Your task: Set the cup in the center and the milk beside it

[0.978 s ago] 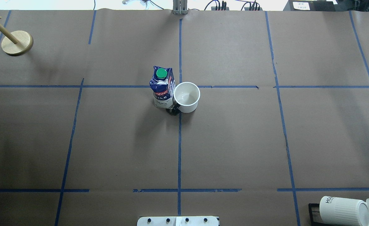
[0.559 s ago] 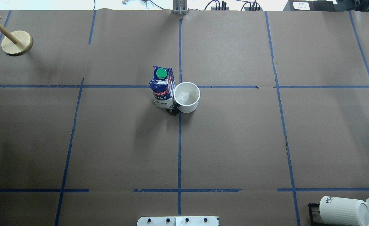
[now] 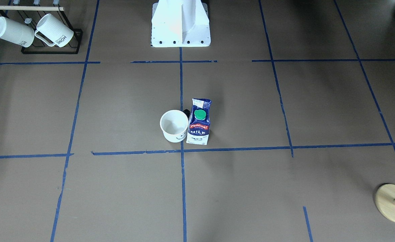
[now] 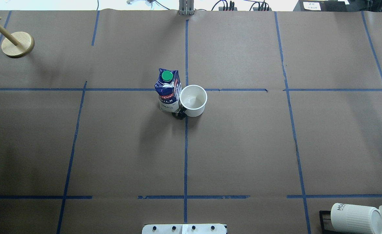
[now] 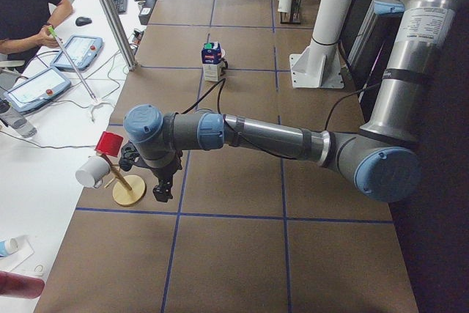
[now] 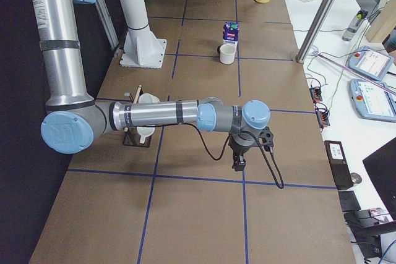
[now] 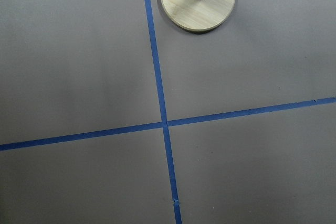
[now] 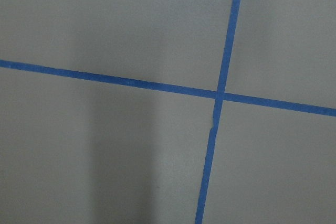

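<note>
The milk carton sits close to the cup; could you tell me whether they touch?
Cannot tell. In the front-facing view no gap shows between the cup and the milk, but the taller carton could hide a slim one.

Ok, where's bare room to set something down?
Bare brown paper lies right of the smooth white smiley mug, and between it and the white base plate. Crowded where the blue-and-white milk carton stands at the mug's left.

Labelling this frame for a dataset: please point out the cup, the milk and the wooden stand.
cup (image 4: 193, 98), overhead view, inner floor.
milk (image 4: 167, 76), overhead view, green cap.
wooden stand (image 4: 24, 48), overhead view, round base.
</note>
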